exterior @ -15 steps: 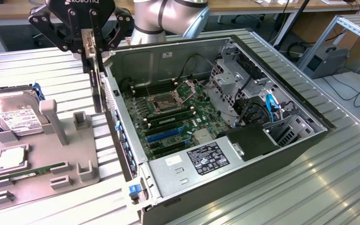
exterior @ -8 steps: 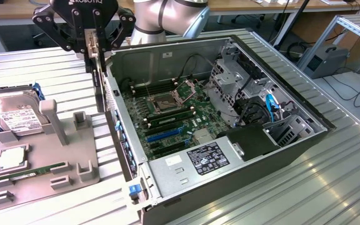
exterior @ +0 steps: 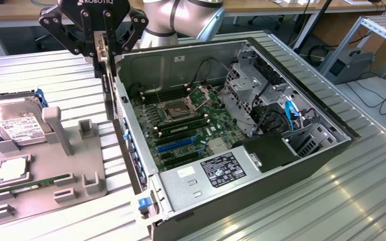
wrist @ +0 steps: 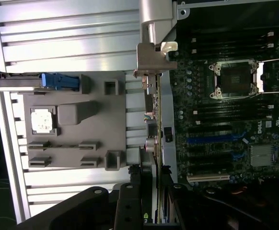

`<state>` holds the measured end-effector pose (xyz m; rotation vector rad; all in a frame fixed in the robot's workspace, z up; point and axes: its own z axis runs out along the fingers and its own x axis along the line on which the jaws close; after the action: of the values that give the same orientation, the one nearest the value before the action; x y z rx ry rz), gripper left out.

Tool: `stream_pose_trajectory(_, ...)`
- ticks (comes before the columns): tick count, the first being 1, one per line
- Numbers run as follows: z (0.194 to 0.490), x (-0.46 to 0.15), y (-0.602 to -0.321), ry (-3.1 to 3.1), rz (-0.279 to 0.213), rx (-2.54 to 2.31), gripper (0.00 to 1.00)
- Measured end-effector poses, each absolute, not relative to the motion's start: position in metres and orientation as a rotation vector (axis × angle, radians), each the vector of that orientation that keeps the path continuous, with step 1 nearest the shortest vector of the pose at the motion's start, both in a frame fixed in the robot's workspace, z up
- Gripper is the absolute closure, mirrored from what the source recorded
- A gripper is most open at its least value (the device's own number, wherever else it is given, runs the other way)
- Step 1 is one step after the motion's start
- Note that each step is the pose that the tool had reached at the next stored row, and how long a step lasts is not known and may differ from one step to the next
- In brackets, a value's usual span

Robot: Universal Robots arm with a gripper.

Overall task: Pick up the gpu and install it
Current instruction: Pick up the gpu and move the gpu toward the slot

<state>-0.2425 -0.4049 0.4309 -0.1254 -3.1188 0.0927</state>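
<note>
My tool (exterior: 103,47) is clamping the gpu (exterior: 104,63) between its two black fingers (wrist: 133,191), gripping the card by its broad faces so that it is hanging edge-on and upright in the air. The card's silver bracket (wrist: 149,57) is pointing away from my wrist.

I am holding the gpu over the side wall of the open computer case (exterior: 300,165), at the exterior view's left of the motherboard (exterior: 186,120). In the wrist view the card (wrist: 155,120) is lining up along the case edge, just beside the board's blue slots (wrist: 211,140) but apart from them, not seated in any.

On the other side of the card, the grey holder (exterior: 79,175) is sitting on the slatted metal counter (exterior: 354,201). It is carrying the hard drive (exterior: 15,125), a processor chip (exterior: 13,170) and the green memory stick (exterior: 42,182).
</note>
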Motion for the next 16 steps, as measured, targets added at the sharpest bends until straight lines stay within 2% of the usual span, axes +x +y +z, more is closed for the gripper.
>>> stream_pose_trajectory(16,0.429,-0.229,-0.405,-3.111,0.093,-0.125,0.73)
